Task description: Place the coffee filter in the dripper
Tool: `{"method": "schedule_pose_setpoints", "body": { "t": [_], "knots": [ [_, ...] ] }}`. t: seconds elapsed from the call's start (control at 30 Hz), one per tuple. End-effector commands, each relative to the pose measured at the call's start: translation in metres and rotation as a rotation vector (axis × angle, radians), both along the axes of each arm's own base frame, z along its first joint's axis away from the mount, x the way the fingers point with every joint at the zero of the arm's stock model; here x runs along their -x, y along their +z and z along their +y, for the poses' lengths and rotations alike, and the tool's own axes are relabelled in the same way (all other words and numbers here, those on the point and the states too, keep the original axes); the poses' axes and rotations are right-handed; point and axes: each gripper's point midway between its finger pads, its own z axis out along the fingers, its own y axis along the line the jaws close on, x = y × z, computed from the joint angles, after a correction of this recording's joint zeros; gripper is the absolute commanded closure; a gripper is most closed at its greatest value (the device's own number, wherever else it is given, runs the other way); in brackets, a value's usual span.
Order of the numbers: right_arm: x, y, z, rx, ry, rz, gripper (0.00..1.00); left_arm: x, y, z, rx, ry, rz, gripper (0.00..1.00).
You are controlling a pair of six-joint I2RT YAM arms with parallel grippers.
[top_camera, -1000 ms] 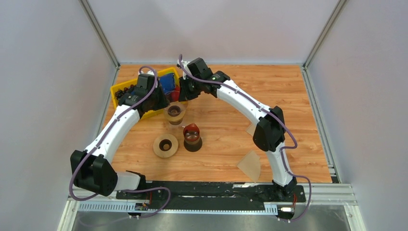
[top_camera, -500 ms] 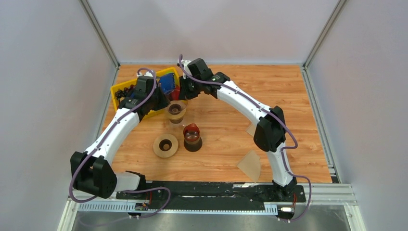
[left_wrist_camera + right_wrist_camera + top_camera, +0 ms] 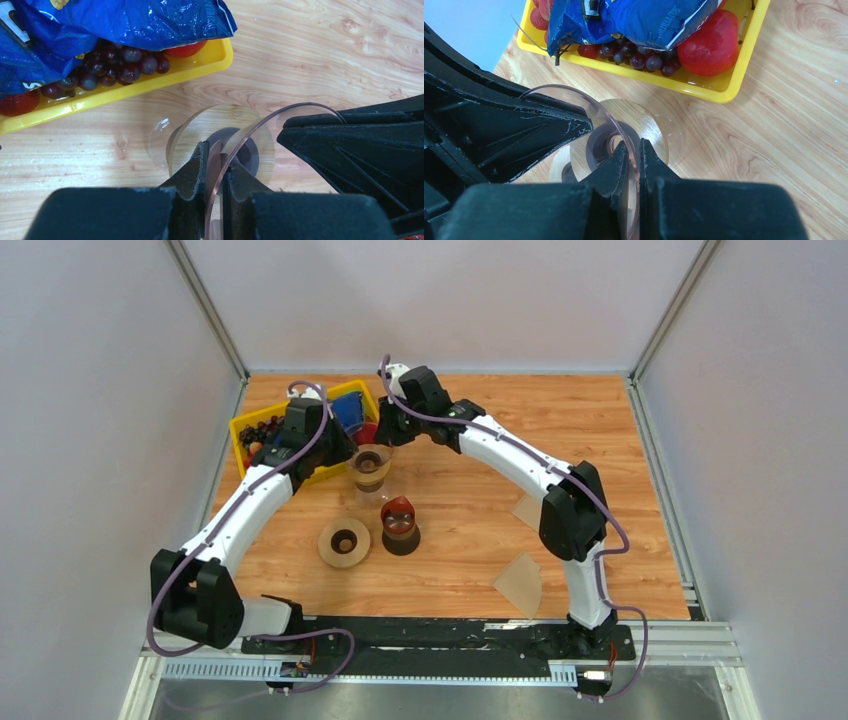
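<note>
The dripper [image 3: 369, 468], a clear pinkish cone with a tan wooden collar, is held upright just in front of the yellow tray. My left gripper [image 3: 348, 455] is shut on its left rim, and the thin clear wall [image 3: 250, 131] runs between its jaws [image 3: 215, 150]. My right gripper [image 3: 386, 440] is shut on the opposite rim, pinching the wall [image 3: 644, 120] between its jaws [image 3: 633, 144]. The coffee filter [image 3: 520, 583], a flat tan paper fan, lies on the table near the right arm's base, apart from both grippers.
A yellow tray [image 3: 243, 430] at the back left holds a blue bag [image 3: 100, 25], grapes and red fruit [image 3: 709, 45]. A tan ring disc [image 3: 344, 543] and a dark red-brown piece [image 3: 400, 525] stand mid-table. Another tan paper [image 3: 522, 508] lies beside the right arm.
Both arms have shifted slightly to the right and down, carrying the dripper a little farther from the ring disc. Both grips are unchanged.
</note>
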Motion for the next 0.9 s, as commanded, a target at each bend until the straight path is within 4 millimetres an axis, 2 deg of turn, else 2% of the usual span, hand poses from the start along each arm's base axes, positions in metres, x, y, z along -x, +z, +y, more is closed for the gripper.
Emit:
{"method": "schedule_pose_setpoints", "body": {
  "t": [0.0,0.1,0.2,0.43,0.6,0.67,0.87],
  "knots": [
    [0.119,-0.186,-0.091,0.569,0.105,0.498,1.0,0.104,-0.164,0.068,-0.312,0.187,0.625,1.0],
    [0.116,-0.177,-0.084,0.544,0.113,0.483,1.0,0.104,-0.16,0.065,-0.301,0.167,0.626,1.0],
    [0.104,-0.159,-0.072,0.504,0.12,0.434,1.0,0.092,-0.147,0.059,-0.27,0.155,0.579,1.0],
    [0.066,-0.095,-0.034,0.386,0.123,0.294,1.0,0.056,-0.101,0.044,-0.197,0.138,0.443,0.99],
    [0.053,-0.063,-0.016,0.311,0.123,0.235,0.87,0.031,-0.072,0.035,-0.163,0.127,0.36,0.84],
    [0.046,-0.052,-0.011,0.289,0.118,0.206,0.85,0.024,-0.064,0.033,-0.158,0.125,0.337,0.79],
    [0.035,-0.031,0.003,0.229,0.102,0.163,0.83,0.014,-0.05,0.03,-0.143,0.122,0.301,0.74]
  ]
}}
